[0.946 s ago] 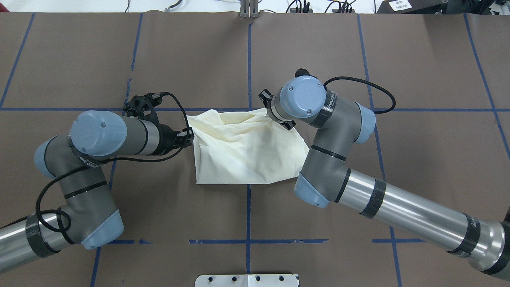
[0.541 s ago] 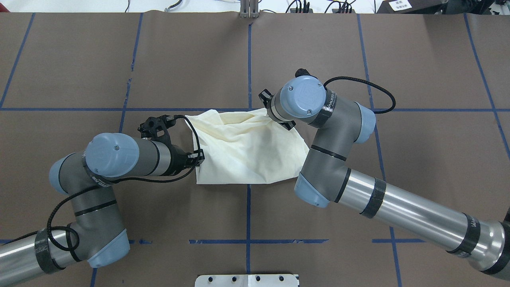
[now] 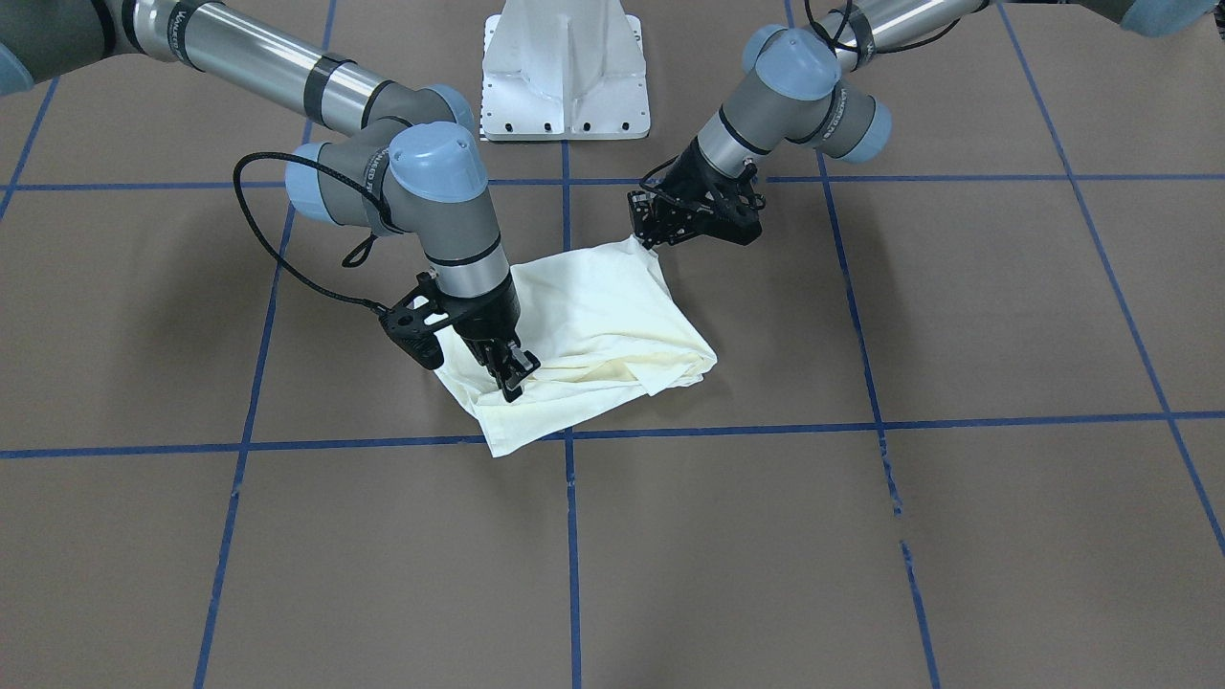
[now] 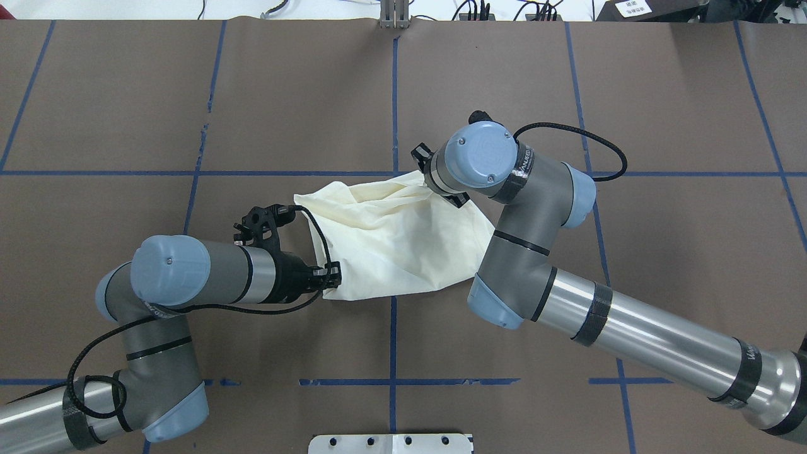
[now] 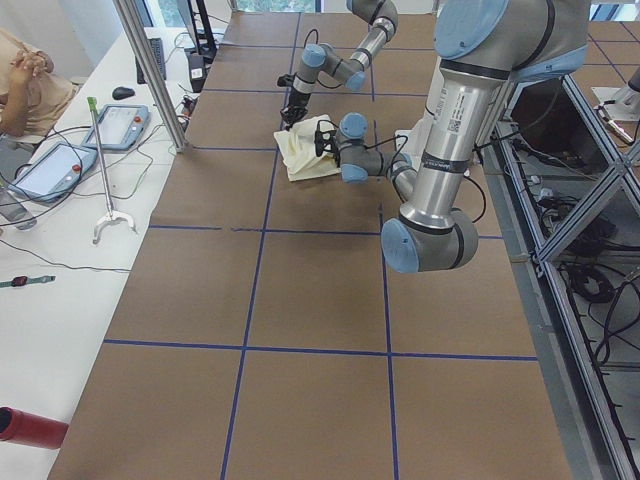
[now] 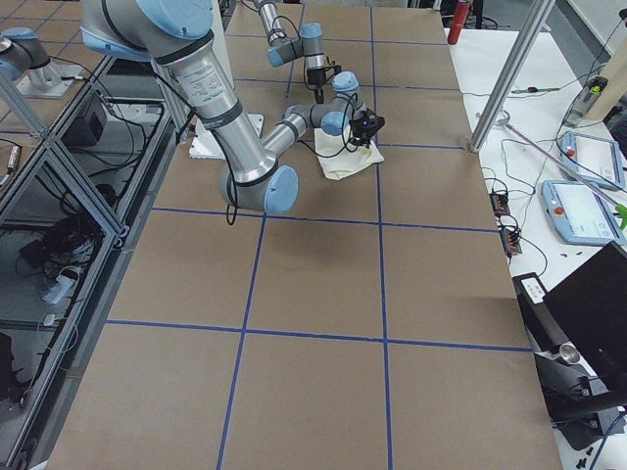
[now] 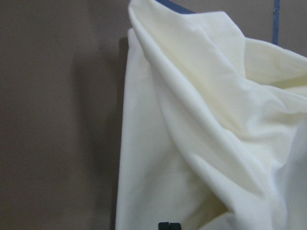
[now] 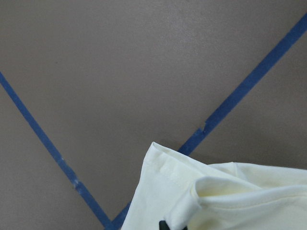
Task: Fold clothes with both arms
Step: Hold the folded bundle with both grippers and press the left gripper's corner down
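The cream shirt (image 4: 397,239) lies as a folded, rumpled bundle at the table's middle, plain side up, with its print hidden. It also shows in the front view (image 3: 593,325). My left gripper (image 4: 332,276) is shut on the shirt's near left corner; in the front view (image 3: 643,234) it sits at the corner nearest the base. My right gripper (image 3: 514,375) points down and is shut on the cloth near the far edge; in the overhead view its wrist hides the fingers. Cloth fills most of the left wrist view (image 7: 201,120) and the bottom of the right wrist view (image 8: 206,196).
The brown table cover carries a grid of blue tape lines (image 4: 393,94). The white pedestal base (image 3: 565,67) stands at the robot's edge. A side table with tablets (image 5: 60,165), a person (image 5: 20,80) and a metal pole (image 5: 150,70) lies beyond the far edge.
My left gripper has moved toward the robot and rightward along the shirt's left edge, dragging that corner inward. The right arm has barely moved.
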Action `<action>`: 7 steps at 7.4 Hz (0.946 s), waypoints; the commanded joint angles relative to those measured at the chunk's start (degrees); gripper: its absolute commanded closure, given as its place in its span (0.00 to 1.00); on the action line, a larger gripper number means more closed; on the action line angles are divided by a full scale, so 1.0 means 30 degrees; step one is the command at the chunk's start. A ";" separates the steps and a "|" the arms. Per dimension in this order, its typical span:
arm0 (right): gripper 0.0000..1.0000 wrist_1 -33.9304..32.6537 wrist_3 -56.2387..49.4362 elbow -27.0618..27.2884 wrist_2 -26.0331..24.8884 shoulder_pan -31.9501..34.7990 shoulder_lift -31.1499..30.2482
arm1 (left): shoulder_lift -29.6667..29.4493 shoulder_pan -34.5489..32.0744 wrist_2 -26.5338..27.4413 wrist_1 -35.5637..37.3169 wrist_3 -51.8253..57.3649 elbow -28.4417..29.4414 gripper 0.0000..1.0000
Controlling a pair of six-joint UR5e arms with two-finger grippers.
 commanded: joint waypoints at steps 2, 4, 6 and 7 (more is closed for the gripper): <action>1.00 0.0022 0.0005 -0.0049 0.0003 -0.0001 -0.0118 | -0.0028 0.1976 -0.0371 -0.3084 0.0269 0.1873 1.00; 1.00 0.0051 0.0034 -0.0020 0.0003 -0.0001 -0.0118 | 0.0029 0.2098 -0.0400 -0.4263 0.0388 0.2087 1.00; 1.00 0.0051 -0.0053 -0.0223 0.0003 0.0057 -0.0322 | 0.0291 0.1865 -0.1740 -0.4412 0.0446 0.1620 1.00; 1.00 0.0051 -0.0025 -0.0254 0.0003 0.0261 -0.0323 | 0.1424 0.1893 -0.1777 -0.4558 0.0418 0.0544 1.00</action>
